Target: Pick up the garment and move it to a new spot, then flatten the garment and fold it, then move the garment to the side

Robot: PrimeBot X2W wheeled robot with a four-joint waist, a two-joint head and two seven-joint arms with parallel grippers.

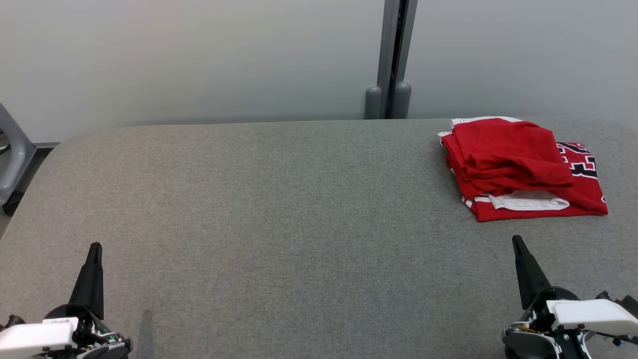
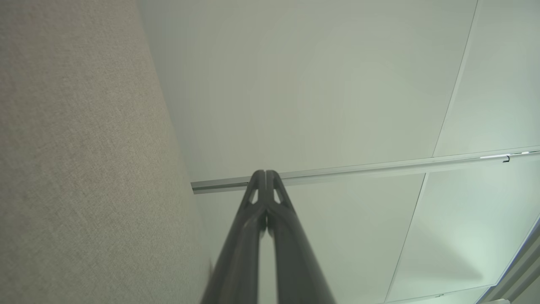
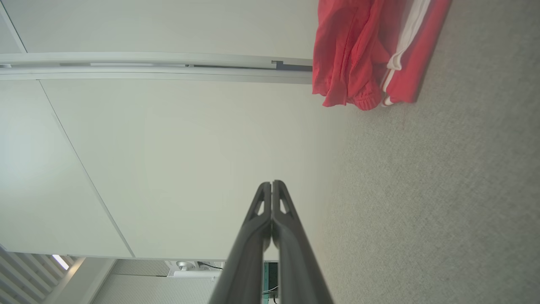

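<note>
The garment (image 1: 518, 167) is red with white trim and black-and-white lettering. It lies folded in a loose stack at the far right of the grey fabric table (image 1: 279, 209). The right wrist view shows the garment (image 3: 371, 50) at its top right. My right gripper (image 1: 518, 244) sits at the lower right, shut and empty, a short way in front of the garment. Its fingertips (image 3: 272, 185) press together. My left gripper (image 1: 94, 249) rests at the lower left, far from the garment, shut with nothing in it. Its fingertips (image 2: 265, 174) meet too.
A pale wall with a grey vertical post (image 1: 391, 60) stands behind the table. A grey frame (image 1: 12, 159) stands off the table's left end. The table's rounded left corner lies near that frame.
</note>
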